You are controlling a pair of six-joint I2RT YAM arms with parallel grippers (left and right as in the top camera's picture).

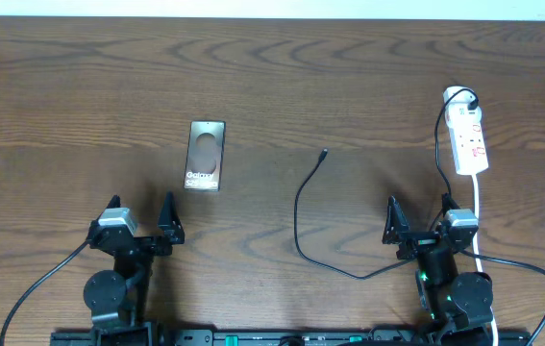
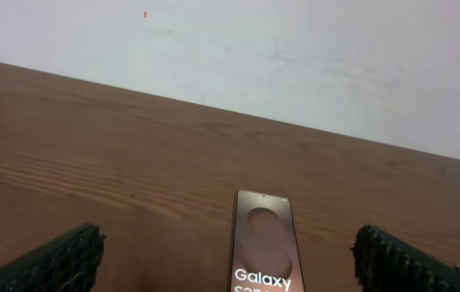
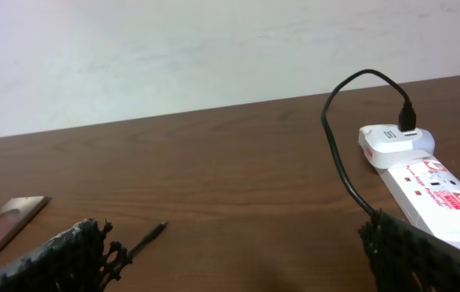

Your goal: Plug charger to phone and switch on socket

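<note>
Phone (image 1: 205,155) flat, long axis near-to-far, lettered end nearest

"Galaxy" on phone (image 2: 266,243) screen, socket (image 3: 436,193) print unreadable

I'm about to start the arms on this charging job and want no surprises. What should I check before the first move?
1. Left gripper open and empty: ok.
2. Right gripper open and empty: ok.
3. Phone lying flat, screen up: ok.
4. Charger free plug lying clear of phone and grippers: ok.
5. Charger's far end seated in the adapter on the socket: ok.
6. Switch position on the socket: cannot tell.
</note>
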